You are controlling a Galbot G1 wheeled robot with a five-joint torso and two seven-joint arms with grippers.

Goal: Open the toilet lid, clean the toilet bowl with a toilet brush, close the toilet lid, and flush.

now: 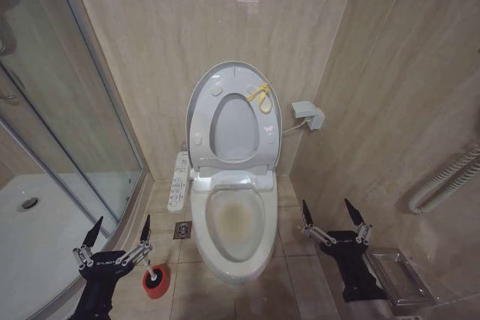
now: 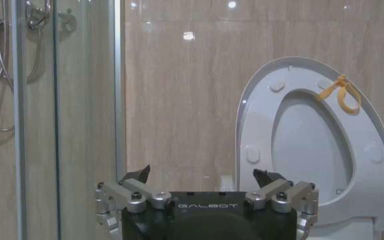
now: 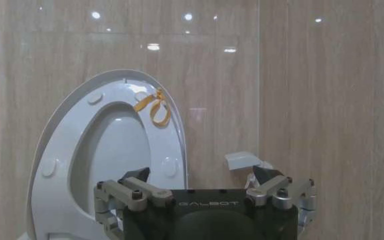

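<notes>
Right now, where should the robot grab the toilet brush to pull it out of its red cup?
Probably by the white handle of the toilet brush, coming from above: it stands with its dark head down in the red holder cup on the floor. The open left gripper, just beside it, is nearest.

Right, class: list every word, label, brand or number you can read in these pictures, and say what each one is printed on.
"GALBOT": on the black body of the left gripper, read in the left wrist view.
"GALBOT": on the black body of the right gripper, read in the right wrist view.
Both grippers carry print in the head view too, too small to read.
Control panel beside the toilet bowl: button markings too small to read.
</notes>
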